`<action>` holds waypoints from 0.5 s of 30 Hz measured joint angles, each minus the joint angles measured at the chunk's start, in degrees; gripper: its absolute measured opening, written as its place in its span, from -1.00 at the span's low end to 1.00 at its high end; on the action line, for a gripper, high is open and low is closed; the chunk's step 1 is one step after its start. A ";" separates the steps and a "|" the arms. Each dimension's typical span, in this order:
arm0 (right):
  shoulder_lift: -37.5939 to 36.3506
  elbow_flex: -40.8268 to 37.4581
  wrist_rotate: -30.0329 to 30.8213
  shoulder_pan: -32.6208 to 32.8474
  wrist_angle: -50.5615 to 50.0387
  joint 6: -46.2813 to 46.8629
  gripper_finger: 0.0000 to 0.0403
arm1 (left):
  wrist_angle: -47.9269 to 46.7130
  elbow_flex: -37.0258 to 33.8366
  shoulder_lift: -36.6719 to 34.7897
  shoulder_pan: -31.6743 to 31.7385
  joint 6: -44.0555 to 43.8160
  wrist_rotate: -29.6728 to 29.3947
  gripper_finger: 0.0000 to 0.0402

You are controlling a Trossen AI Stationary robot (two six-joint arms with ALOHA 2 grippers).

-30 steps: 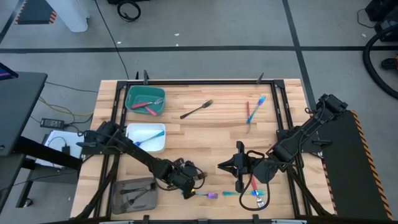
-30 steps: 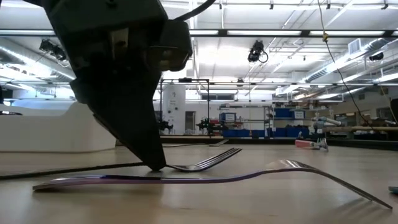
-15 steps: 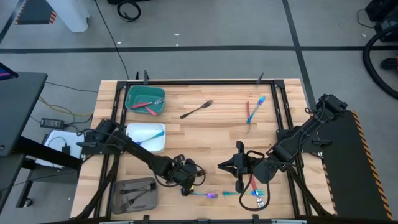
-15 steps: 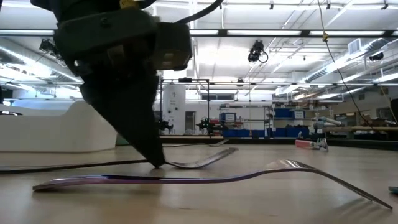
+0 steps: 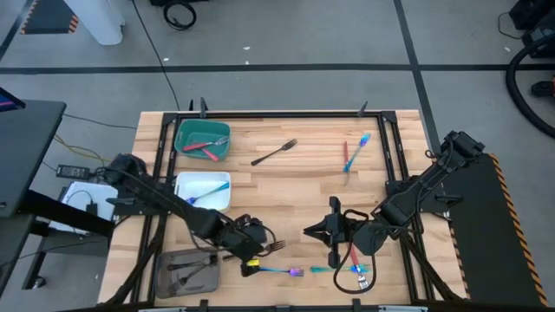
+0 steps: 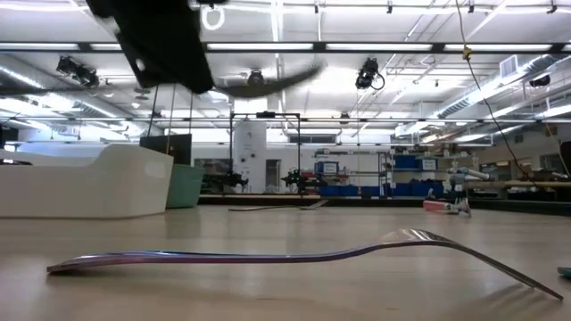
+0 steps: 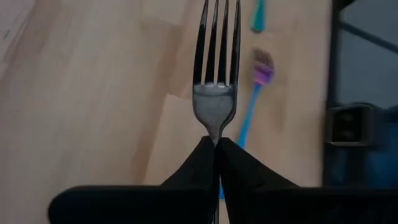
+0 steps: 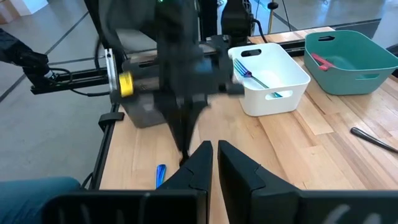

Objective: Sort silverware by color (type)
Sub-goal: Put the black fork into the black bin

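My left gripper (image 5: 257, 252) (image 7: 215, 144) hovers above the table's near edge, shut on a dark grey fork (image 5: 273, 247), which shows blurred high up in the low view (image 6: 268, 78). An iridescent blue-purple fork (image 5: 279, 271) (image 6: 294, 254) lies flat on the wood beneath it. My right gripper (image 5: 306, 232) (image 8: 213, 149) waits shut to the right, pointing at the left arm. Another dark fork (image 5: 274, 152) and a red and blue pair (image 5: 351, 154) lie farther back. More red and blue pieces (image 5: 355, 264) lie under the right arm. My left gripper pinches the dark fork's neck (image 7: 215, 132), just behind the tines, between its two fingertips. The fork runs along the fingers, tines pointing away from the wrist. It is lifted clear of the table and lies about level.
A teal tray (image 5: 184, 143) holds red-handled pieces, a white tray (image 5: 182, 195) holds blue ones, and a grey tray (image 5: 169, 269) at the near left holds dark ones. Black frame rails border the table on both sides. Bare wood lies in the middle.
My left gripper has risen from the table with the dark fork and moved a little toward the table's left edge. The fork, which lay on the wood under the fingertips, is now lifted clear. The iridescent fork stayed in place.
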 joint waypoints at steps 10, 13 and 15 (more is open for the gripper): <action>0.00 0.00 0.00 0.00 -0.02 0.11 -0.83 | -12.71 0.13 -11.94 -4.36 -2.82 2.46 -0.89; 0.00 0.00 0.00 0.00 -0.15 0.19 -0.83 | -18.76 0.13 -12.22 -7.86 -7.76 1.54 -0.88; -0.02 0.00 -0.01 0.02 -0.24 0.85 -0.83 | -23.65 0.10 -11.90 -10.78 -12.88 0.87 -0.90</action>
